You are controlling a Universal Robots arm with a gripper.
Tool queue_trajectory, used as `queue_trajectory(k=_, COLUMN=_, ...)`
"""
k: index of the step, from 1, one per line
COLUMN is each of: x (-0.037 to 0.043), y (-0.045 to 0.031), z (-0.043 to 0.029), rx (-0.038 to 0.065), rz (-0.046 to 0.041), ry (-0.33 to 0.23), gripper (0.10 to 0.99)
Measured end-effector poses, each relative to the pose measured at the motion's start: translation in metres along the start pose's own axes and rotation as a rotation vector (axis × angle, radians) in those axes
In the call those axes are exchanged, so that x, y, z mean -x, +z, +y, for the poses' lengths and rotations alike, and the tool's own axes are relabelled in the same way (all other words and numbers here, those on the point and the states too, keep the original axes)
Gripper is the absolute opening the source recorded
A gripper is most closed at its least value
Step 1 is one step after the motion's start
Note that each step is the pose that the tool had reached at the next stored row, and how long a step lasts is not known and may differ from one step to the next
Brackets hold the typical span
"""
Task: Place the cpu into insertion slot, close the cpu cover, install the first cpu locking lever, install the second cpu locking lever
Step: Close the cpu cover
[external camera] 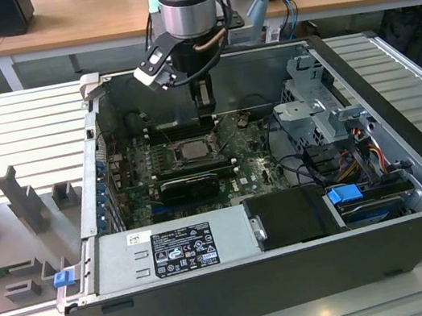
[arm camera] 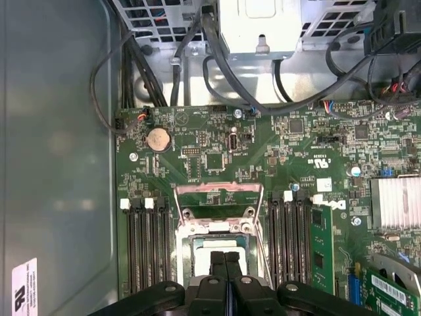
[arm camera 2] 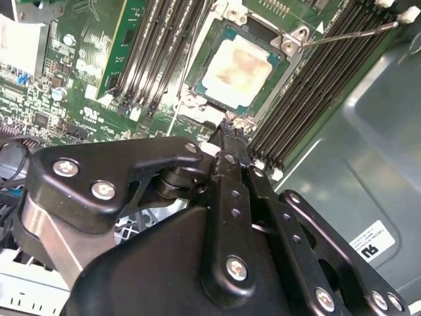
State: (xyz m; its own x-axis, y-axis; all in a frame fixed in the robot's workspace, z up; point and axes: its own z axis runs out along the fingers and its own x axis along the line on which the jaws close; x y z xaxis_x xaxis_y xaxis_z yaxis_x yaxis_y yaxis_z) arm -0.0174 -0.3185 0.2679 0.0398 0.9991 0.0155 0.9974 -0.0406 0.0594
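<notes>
cpu [arm camera 2: 240, 68] lies flat in the insertion slot [arm camera 2: 212, 49], pale face up; seating looks done. In the first wrist view the cpu cover [arm camera: 217, 187] is swung open beyond the socket, with green board visible through its window. The hand [arm camera: 225, 258] has its fingers pressed together with nothing between them, tips close over the socket. Judged step: closing the cover. Push on the frame bar only, keep the tips off the chip face, and keep the wire lever [arm camera 2: 348, 29] clear of the frame.
</notes>
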Motion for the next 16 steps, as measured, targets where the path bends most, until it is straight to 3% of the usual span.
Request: queue_trajectory(k=16, x=-0.0008, y=0.0006, z=0.0204, rx=-0.011, rz=-0.0004, ry=0.0, gripper=0.106)
